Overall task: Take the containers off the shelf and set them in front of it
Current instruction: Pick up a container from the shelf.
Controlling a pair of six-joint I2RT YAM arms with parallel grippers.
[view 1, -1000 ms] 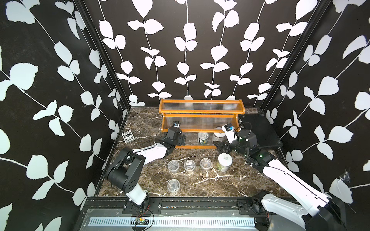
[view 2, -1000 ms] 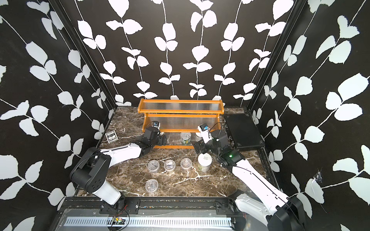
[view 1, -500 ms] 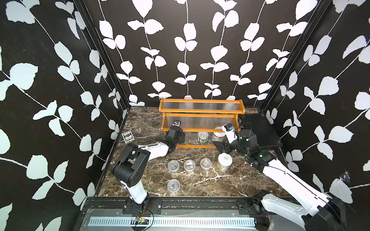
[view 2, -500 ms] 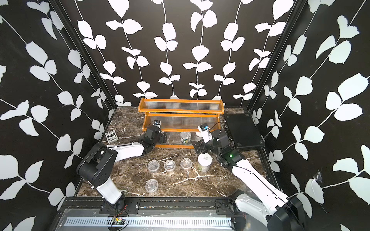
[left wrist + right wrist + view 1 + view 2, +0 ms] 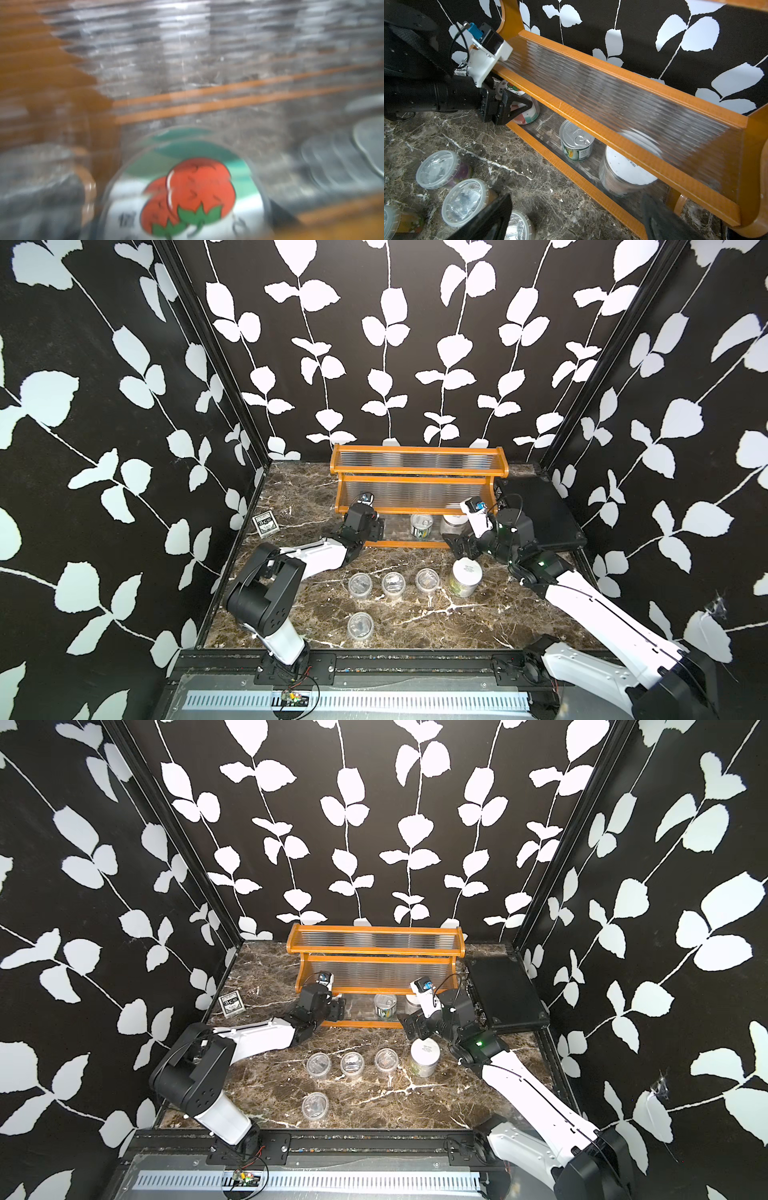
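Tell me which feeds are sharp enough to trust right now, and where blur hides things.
Left wrist view: blurred throughout, only the strawberry-labelled container is recognisable. Right wrist view: crisp on the tin can and white-lidded jar, though the shelf has ribbed plastic that smears whatever sits behind it. In both top views: evenly lit and sharp.

Strawberry-lidded container (image 5: 187, 187) is blurred, its edge cropped.

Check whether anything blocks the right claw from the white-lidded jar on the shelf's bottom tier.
Only the shelf stands between the open right claw and the jar. The shelf's front rail crosses its base and the middle tier overhangs its lid; the tin can stands apart.
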